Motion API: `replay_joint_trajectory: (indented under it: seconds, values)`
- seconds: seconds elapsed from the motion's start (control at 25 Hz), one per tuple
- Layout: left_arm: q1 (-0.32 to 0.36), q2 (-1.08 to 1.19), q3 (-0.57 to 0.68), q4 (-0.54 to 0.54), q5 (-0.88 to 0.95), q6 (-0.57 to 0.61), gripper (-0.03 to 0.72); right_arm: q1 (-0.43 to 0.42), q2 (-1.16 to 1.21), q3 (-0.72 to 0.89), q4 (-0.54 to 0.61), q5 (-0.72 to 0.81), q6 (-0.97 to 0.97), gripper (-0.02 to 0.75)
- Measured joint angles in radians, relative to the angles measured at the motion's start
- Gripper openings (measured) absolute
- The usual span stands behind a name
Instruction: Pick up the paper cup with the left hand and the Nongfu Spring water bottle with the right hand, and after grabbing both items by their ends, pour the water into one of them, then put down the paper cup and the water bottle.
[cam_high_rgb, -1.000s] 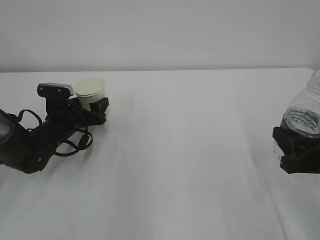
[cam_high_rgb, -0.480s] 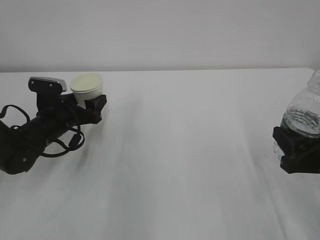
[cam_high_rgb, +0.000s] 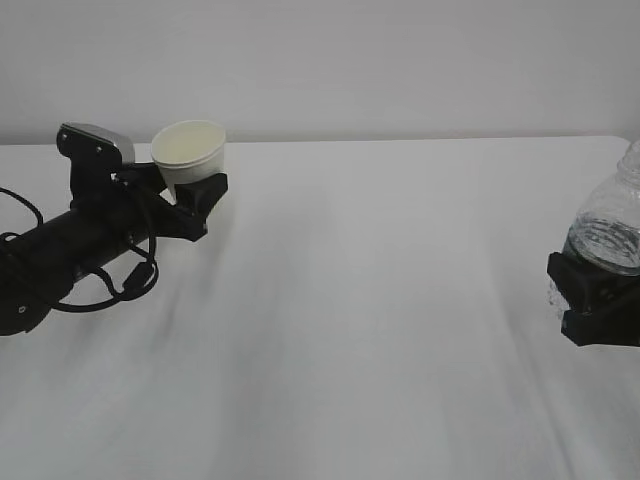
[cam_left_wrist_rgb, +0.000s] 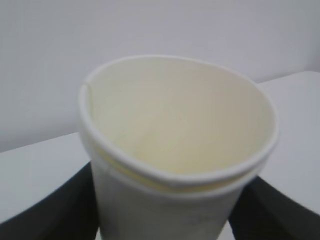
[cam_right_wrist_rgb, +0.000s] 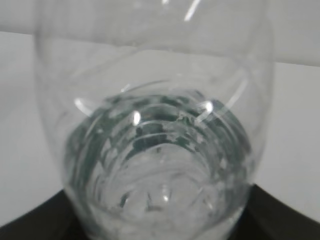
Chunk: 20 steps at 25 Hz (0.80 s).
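Observation:
The white paper cup (cam_high_rgb: 188, 150), cream-yellow inside, hangs just above the table at the far left. My left gripper (cam_high_rgb: 192, 190) is shut on its lower wall. In the left wrist view the cup (cam_left_wrist_rgb: 175, 130) fills the frame, mouth tipped toward the camera, with a black finger (cam_left_wrist_rgb: 45, 210) on each side. At the right edge the clear ribbed water bottle (cam_high_rgb: 607, 222) stands upright with my right gripper (cam_high_rgb: 592, 300) shut on its lower part. Water (cam_right_wrist_rgb: 160, 190) sits in the bottle (cam_right_wrist_rgb: 155, 100). Its neck is cut off by the frame.
The white table (cam_high_rgb: 380, 300) stretches bare between the two arms, with a pale wall behind its far edge. The left arm's black body and cables (cam_high_rgb: 70, 255) lie low over the table at the left.
The left gripper has lifted the cup off the table and tipped its mouth more toward the camera. The right gripper and the bottle have not moved.

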Motion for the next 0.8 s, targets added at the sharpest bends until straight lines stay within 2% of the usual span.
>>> replay_joint_trajectory:
  seconds: [0.36, 0.8]
  values:
    - [0.000, 0.000, 0.001, 0.254, 0.000, -0.013, 0.515, 0.000, 0.000, 0.000, 0.000, 0.000, 0.000, 0.445]
    - [0.000, 0.000, 0.001, 0.528, 0.000, -0.257, 0.514, 0.000, 0.000, 0.000, 0.000, 0.000, 0.000, 0.445]
